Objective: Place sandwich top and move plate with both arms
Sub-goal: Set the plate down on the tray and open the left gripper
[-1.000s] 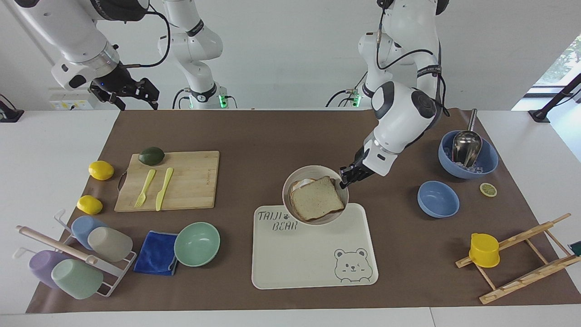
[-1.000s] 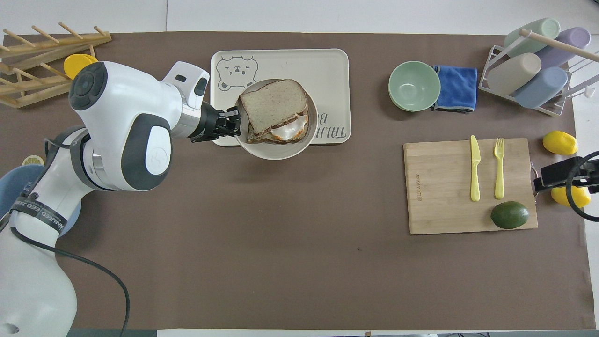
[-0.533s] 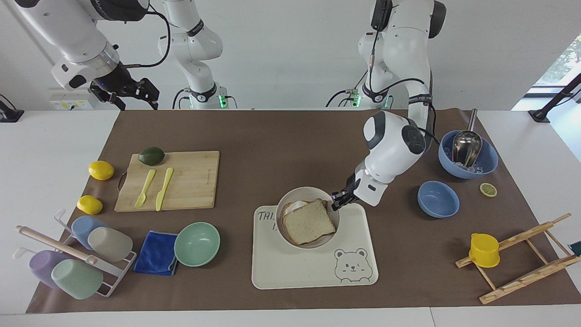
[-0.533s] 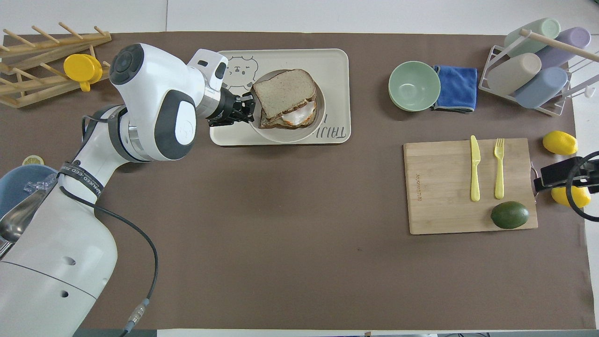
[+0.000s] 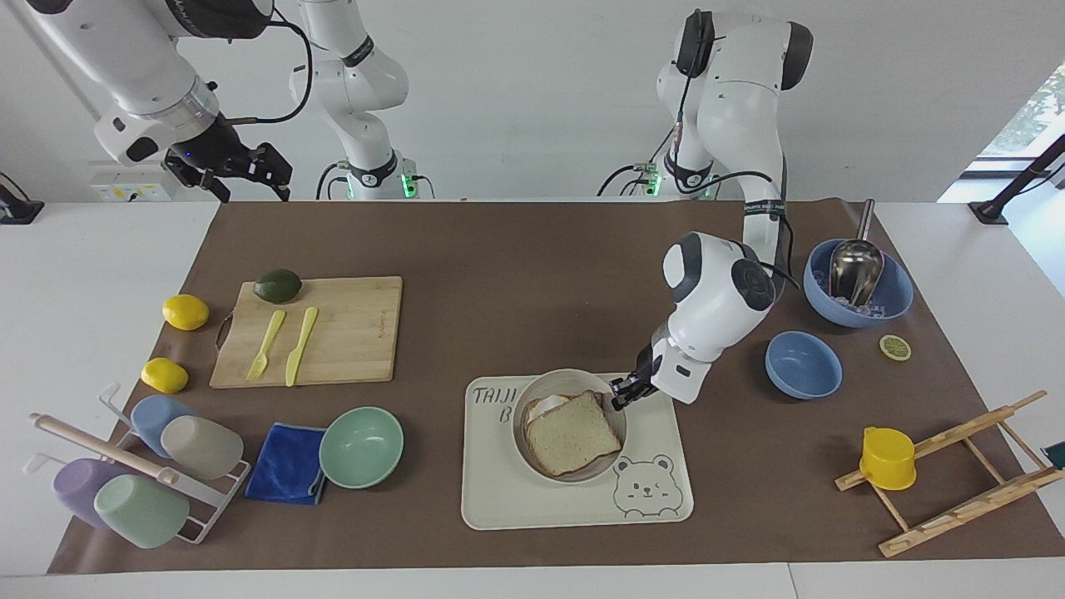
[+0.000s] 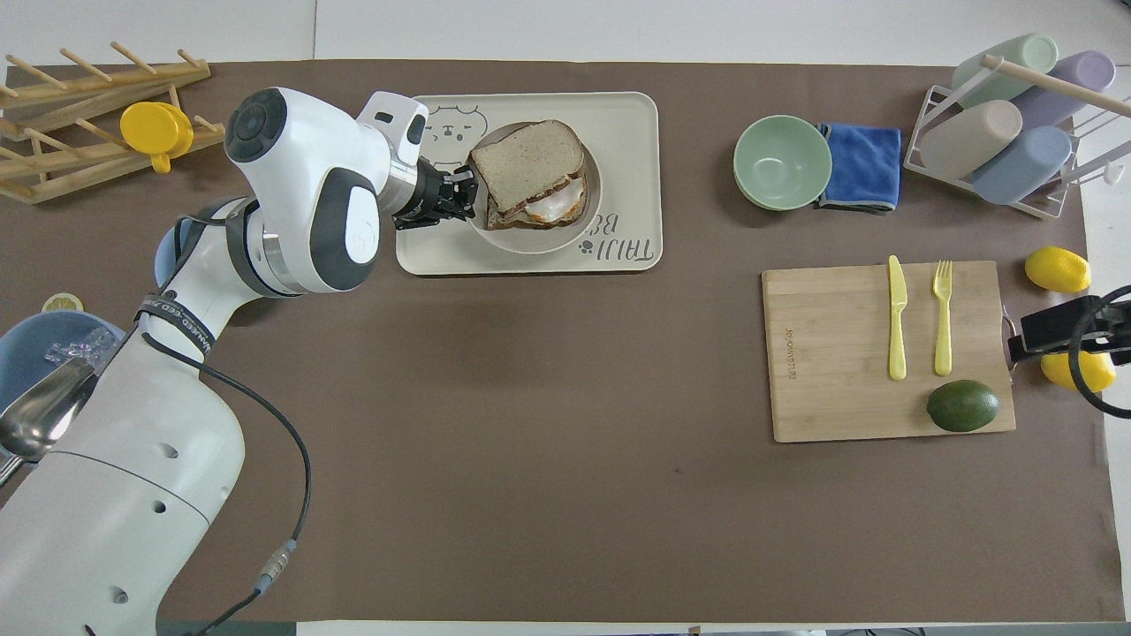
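Observation:
The sandwich top (image 5: 572, 433) lies on a lower slice with fried egg, on the round beige-grey plate (image 5: 545, 381). The plate is over the middle of the cream bear tray (image 5: 532, 509); I cannot tell whether it rests on it. My left gripper (image 5: 622, 396) is shut on the plate's rim at the side toward the left arm's end. The overhead view shows the same: left gripper (image 6: 464, 190), plate (image 6: 530, 245), sandwich top (image 6: 527, 163), tray (image 6: 629, 124). My right gripper (image 5: 250, 185) is open and empty, and waits in the air over the right arm's end of the table.
A mint-green bowl (image 5: 361, 447) and blue cloth (image 5: 285, 464) lie beside the tray. A cutting board (image 5: 333, 329) holds fork, knife and avocado. Two blue bowls (image 5: 803, 364), a lemon slice (image 5: 895, 347) and a wooden rack with a yellow cup (image 5: 887, 457) are toward the left arm's end.
My left gripper has carried the plate with the sandwich away from the robots, from the tray's near edge to over the tray's middle. The right arm has not moved.

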Controlling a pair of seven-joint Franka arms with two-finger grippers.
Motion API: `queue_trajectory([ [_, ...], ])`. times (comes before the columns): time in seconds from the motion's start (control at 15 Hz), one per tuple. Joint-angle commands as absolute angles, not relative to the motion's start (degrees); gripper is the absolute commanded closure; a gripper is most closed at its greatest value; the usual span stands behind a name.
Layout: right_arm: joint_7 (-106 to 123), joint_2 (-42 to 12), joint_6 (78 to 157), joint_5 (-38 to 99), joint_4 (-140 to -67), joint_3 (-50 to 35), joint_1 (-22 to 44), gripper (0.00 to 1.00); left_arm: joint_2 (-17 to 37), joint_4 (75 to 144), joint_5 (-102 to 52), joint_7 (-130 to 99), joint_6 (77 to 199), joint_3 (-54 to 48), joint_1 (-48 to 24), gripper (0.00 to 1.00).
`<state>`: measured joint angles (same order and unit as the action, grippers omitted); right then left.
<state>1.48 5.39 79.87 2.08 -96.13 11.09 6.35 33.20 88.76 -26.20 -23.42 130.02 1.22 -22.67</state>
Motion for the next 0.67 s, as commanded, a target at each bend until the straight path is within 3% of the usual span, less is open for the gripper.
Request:
queue_trajectory([
  [0.0, 2.3, 6.2, 80.2, 2.0, -97.0, 11.0, 6.2, 0.0, 35.5, 86.6, -26.8, -23.5, 132.5, 1.1, -22.1, 1.0],
  [0.47, 2.2, 6.2, 80.9, 1.7, -96.8, 11.0, 6.2, 0.0, 37.8, 84.6, -25.1, -22.4, 132.7, 1.1, -22.1, 1.0],
  [0.53, 2.3, 6.1, 82.2, 1.1, -96.9, 11.0, 6.1, 0.0, 37.8, 84.8, -23.7, -21.6, 132.4, 1.0, -22.1, 0.55],
  [0.6, 2.5, 6.1, 83.4, 0.8, -96.9, 11.0, 5.6, 0.0, 37.7, 85.2, -23.2, -20.8, 132.4, 1.0, -22.1, 0.01],
])
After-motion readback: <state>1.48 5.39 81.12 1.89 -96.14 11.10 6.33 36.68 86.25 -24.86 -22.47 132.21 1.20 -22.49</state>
